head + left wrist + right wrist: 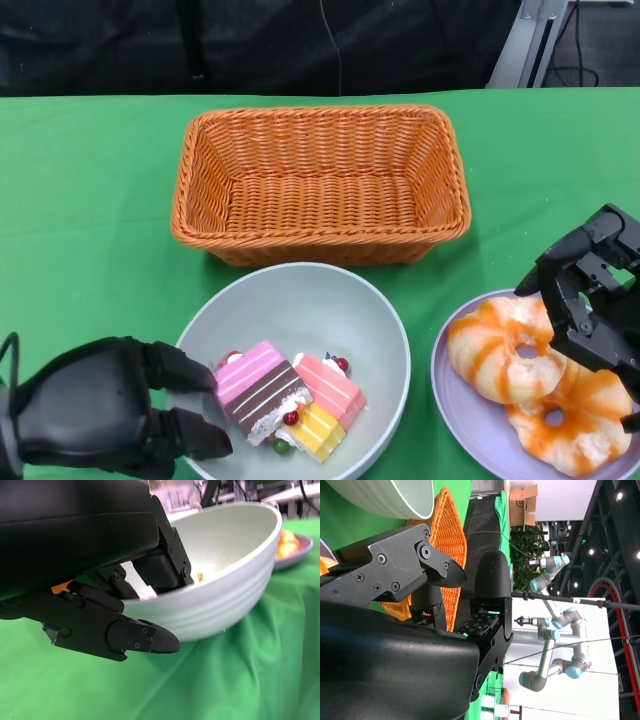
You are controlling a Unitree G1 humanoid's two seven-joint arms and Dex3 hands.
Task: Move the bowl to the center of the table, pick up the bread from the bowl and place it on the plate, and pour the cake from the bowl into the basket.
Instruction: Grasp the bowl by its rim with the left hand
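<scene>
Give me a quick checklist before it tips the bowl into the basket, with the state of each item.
1. Left hand at the bowl's rim, fingers inside and outside: cannot tell if gripping yet.
2. Cake in the bowl: ok.
3. Bread out of the bowl, on the plate: ok.
4. Basket upright, just behind the bowl: ok.
5. Right hand away from the pour path, over the plate: ok.
6. Grip firm enough to lift: cannot tell.

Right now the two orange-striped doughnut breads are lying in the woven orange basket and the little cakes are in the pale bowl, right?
Not quite. The two orange-striped doughnut breads lie on the lilac plate, not in the woven orange basket, which holds nothing. The head view shows this. The little cakes are indeed in the pale bowl.
</scene>
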